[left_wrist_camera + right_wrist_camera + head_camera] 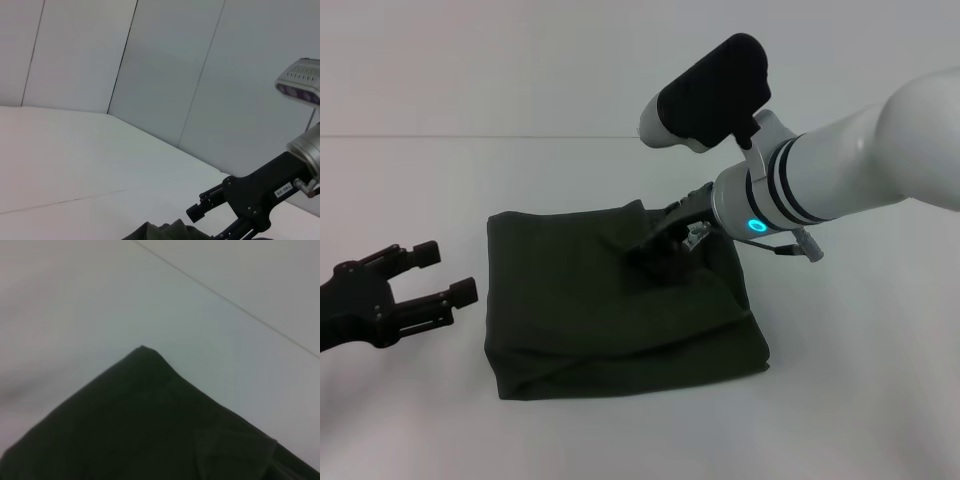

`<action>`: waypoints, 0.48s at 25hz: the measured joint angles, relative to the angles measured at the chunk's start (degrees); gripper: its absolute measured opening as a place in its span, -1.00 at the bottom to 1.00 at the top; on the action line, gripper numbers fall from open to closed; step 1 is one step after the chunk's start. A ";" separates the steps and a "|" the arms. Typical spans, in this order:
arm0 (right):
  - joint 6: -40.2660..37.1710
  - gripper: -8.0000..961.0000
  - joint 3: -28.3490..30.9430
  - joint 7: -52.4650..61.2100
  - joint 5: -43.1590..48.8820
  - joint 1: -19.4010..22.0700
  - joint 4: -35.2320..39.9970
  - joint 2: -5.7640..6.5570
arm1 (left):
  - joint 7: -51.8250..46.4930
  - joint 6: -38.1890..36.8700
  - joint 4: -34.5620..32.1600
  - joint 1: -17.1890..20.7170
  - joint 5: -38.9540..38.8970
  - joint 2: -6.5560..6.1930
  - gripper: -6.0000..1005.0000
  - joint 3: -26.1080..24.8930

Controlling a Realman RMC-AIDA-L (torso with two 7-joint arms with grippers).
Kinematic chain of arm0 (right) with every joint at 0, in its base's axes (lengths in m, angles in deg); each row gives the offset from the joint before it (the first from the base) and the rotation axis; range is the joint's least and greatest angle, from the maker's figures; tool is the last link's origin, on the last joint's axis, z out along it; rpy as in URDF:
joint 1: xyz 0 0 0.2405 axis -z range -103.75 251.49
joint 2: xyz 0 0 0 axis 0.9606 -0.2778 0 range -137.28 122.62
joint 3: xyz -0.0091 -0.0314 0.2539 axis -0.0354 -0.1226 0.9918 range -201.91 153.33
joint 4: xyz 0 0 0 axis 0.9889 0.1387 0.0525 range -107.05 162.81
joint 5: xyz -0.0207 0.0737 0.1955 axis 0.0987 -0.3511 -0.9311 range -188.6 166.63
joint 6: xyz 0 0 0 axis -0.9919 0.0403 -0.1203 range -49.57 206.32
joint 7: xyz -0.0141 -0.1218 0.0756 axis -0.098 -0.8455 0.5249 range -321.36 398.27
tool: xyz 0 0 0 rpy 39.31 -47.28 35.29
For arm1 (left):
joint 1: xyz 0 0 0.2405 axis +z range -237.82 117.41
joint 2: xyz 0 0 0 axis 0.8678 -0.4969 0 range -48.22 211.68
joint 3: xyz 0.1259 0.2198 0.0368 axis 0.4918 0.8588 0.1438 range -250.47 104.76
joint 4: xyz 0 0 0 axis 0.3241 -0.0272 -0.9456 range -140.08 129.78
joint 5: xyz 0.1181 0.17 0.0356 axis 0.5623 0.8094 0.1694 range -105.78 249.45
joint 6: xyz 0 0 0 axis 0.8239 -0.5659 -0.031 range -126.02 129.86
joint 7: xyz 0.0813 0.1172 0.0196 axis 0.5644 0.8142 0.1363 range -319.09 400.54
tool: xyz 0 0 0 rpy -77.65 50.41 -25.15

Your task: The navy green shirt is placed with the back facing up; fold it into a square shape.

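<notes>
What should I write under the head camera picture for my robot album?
Right gripper open above the folded navy green shirt; open left gripper waits beside it.

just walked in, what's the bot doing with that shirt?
It's folding the navy green shirt on the white table. The shirt already lies as a roughly square bundle. The right gripper is above its far middle part, where the fabric puckers; it is open, not pinching cloth. The left gripper hangs open beside the shirt's left edge, not touching it.
</notes>
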 joint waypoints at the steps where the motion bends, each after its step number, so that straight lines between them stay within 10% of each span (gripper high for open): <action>1: 0.02 0.84 -0.03 0.09 0.22 -0.08 -0.28 0.00 | 0.00 -0.16 0.00 0.04 -0.01 0.01 0.80 -0.02; 12: 0.65 0.84 -0.36 -0.22 0.49 -2.70 -5.99 0.00 | 0.04 -0.32 0.11 0.12 -0.09 0.02 0.80 -0.09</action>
